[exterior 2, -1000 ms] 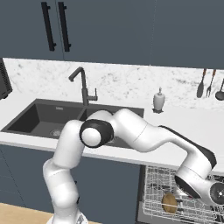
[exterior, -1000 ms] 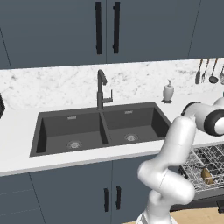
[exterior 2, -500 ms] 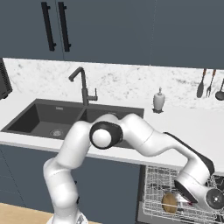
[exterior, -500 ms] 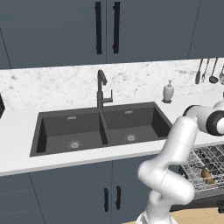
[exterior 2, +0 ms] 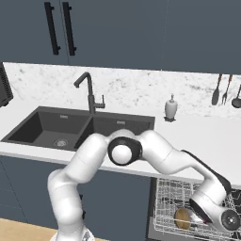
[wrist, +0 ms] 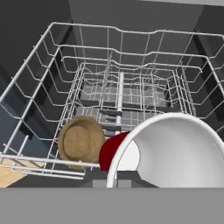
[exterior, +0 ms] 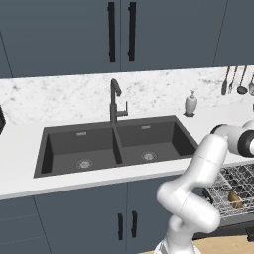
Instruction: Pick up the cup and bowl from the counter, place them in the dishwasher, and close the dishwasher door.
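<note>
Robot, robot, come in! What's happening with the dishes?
Gripper low over the wire rack, jaws hidden. White bowl right below hand. Brown cup in rack. Nothing blocking.

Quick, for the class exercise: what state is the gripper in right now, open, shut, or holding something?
Gripper: cannot be told; the bowl sits right against it over the dishwasher rack and hides its fingertips.

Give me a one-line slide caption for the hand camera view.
Hand view over the dishwasher's wire rack, with a tan cup inside and a red-and-white bowl close to the camera.
</note>
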